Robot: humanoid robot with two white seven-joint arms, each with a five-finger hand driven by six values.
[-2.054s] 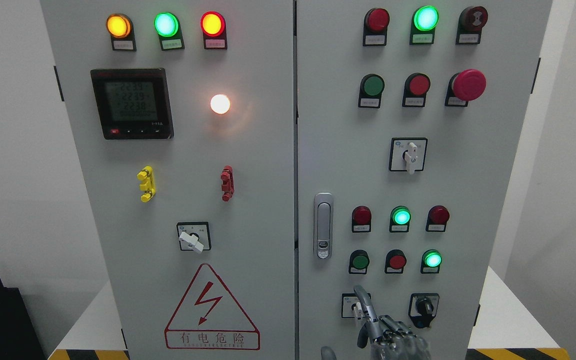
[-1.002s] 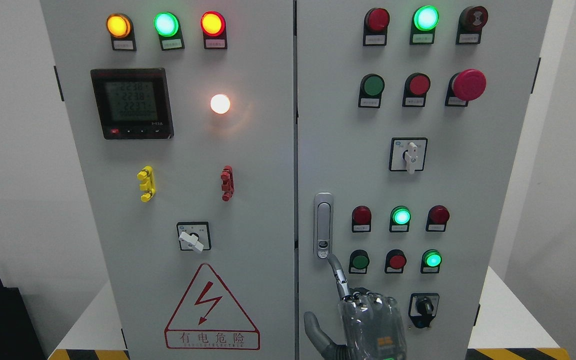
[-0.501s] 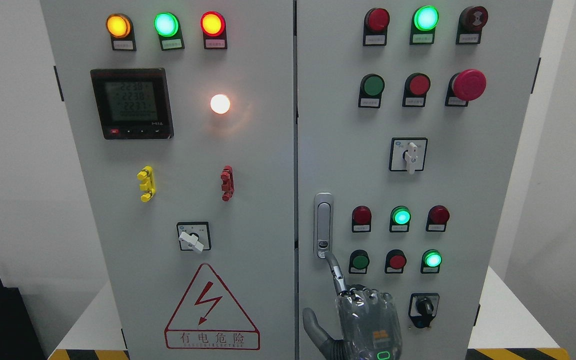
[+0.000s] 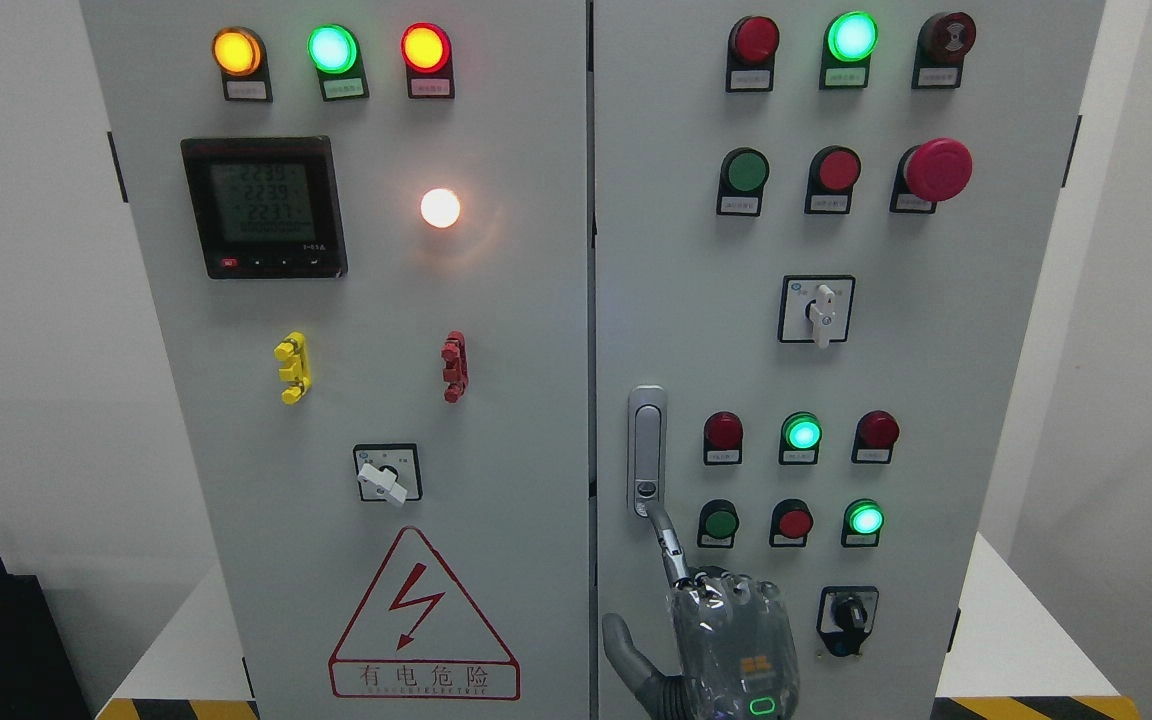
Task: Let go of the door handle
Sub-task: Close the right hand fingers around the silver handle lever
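The silver door handle (image 4: 646, 440) sits upright in its recess at the left edge of the cabinet's right door (image 4: 896, 380). My right hand (image 4: 726, 625) rises from the bottom edge just below it. Its index finger (image 4: 666, 540) is stretched up and left, and the tip touches the round lock button at the handle's lower end. The other fingers are curled into the palm and the thumb sticks out to the left. The hand holds nothing. My left arm does not show.
Red and green buttons (image 4: 794, 521) and a black rotary switch (image 4: 846, 615) sit right of the hand. The left door (image 4: 516, 420) carries a meter (image 4: 264, 207), a white knob (image 4: 383, 483) and a red warning triangle (image 4: 423, 620). White walls flank the cabinet.
The right hand has risen from the lower switches and moved left. Its index fingertip now rests on the handle's lower end. Over the last half second it only edged slightly up and left.
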